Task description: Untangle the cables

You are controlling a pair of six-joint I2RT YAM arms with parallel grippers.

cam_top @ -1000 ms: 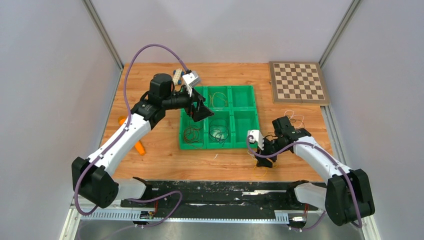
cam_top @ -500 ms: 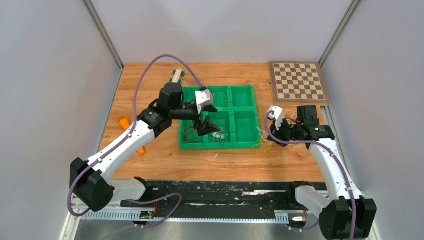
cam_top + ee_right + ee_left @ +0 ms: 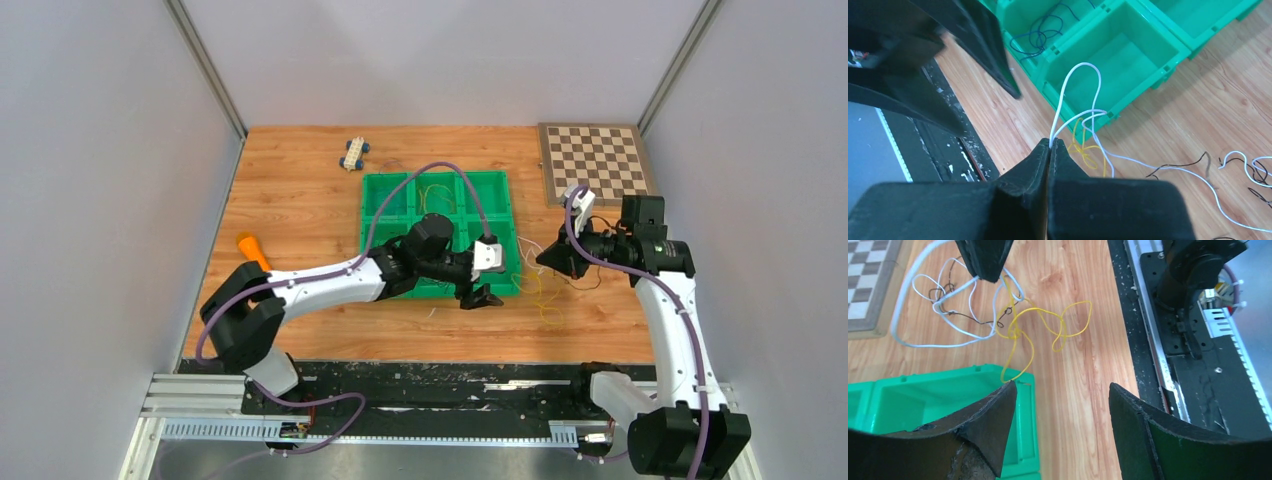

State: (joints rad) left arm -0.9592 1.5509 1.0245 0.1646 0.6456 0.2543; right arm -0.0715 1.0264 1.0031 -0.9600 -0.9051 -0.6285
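1. Wood-topped bench (image 3: 300,200) from the top camera: a green tray (image 3: 436,176) is sitting mid-bench. The loose cables (image 3: 540,295) are lying on the wood just right of it, between the two arms. The left gripper (image 3: 480,297) is hovering at the tray's near right corner, and the right gripper (image 3: 548,257) is hanging over the tangle from the other side. A checkerboard (image 3: 597,163) is lying in the far right corner, a toy car (image 3: 353,153) behind the tray, and an orange object (image 3: 248,246) off to the left.
2. Left wrist cam: the left gripper (image 3: 1062,390) is sitting released, jaws apart with nothing between them. The yellow cable (image 3: 1014,332) is looping on the wood just past the tray (image 3: 923,395). One strand is running down to a fingertip (image 3: 1007,392), but I can't tell if it's touching. The white cable (image 3: 938,346) and a thin dark cable (image 3: 968,316) are tangling beyond it, under the right gripper (image 3: 983,257).
3. Right wrist cam: the right gripper (image 3: 1050,145) is clenching the white cable (image 3: 1085,64), which is arching up out of the pinched jaws. The yellow cable (image 3: 1083,150) is bunching below, beside the tray (image 3: 1128,55) corner. A blue cable (image 3: 1040,37) is lying in one compartment, and the dark cable (image 3: 1178,165) is on the wood.
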